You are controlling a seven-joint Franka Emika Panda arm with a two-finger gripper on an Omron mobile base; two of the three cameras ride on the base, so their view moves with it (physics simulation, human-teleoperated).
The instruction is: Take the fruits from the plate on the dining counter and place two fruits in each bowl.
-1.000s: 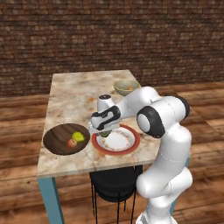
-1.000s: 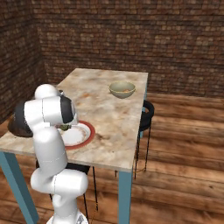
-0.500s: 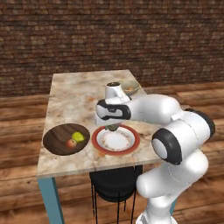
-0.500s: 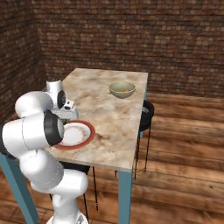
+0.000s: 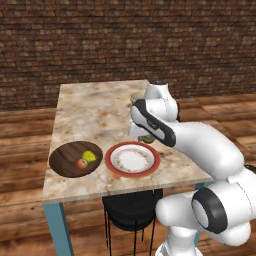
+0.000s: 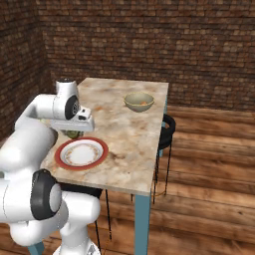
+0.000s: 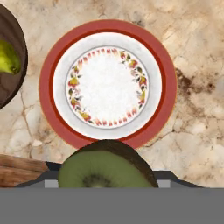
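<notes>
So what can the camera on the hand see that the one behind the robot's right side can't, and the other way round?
Hand view alone: the cut green face of the kiwi in the pincer, the flower ring painted on the plate, and a yellow-green fruit in the dark wooden bowl.

Right base view alone: the pale bowl further along the counter with something orange inside, the black stool, the brick walls and the wood floor.

Both: the red-rimmed plate, bare of fruit, on the marbled counter.
</notes>
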